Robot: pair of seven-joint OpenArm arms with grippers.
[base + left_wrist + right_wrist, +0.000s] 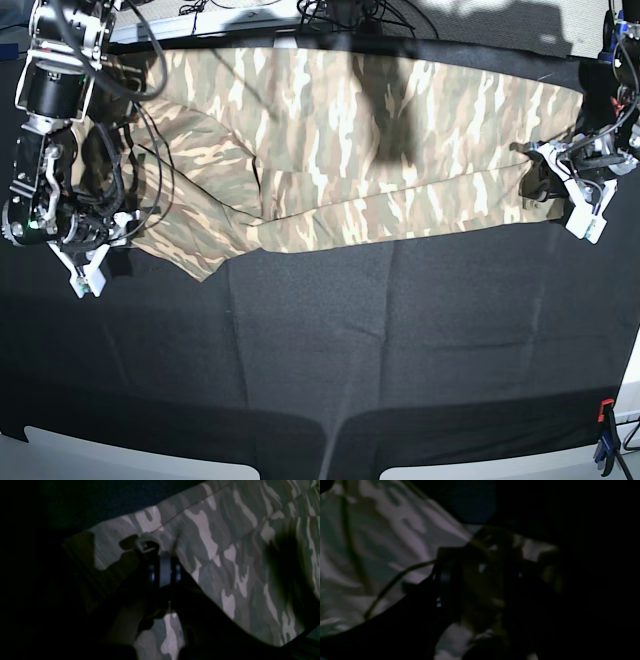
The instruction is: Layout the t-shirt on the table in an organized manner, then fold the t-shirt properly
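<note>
t-shirt (340,150): 1 | table (330,350): 1 | pincers: 2 | clamp (604,448): 1

The left end effector (150,548), jaws pressed together, pinches a hem edge of the camouflage t-shirt (225,555) above the dark surface (100,500).

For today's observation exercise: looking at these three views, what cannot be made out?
- Right wrist view: the right gripper is lost in darkness; whether its jaws pinch the t-shirt cannot be told.
- Left wrist view: the shirt's lower left is swallowed by shadow.
- Base view: the shirt's collar cannot be picked out; the table runs past the picture's edges.
</note>
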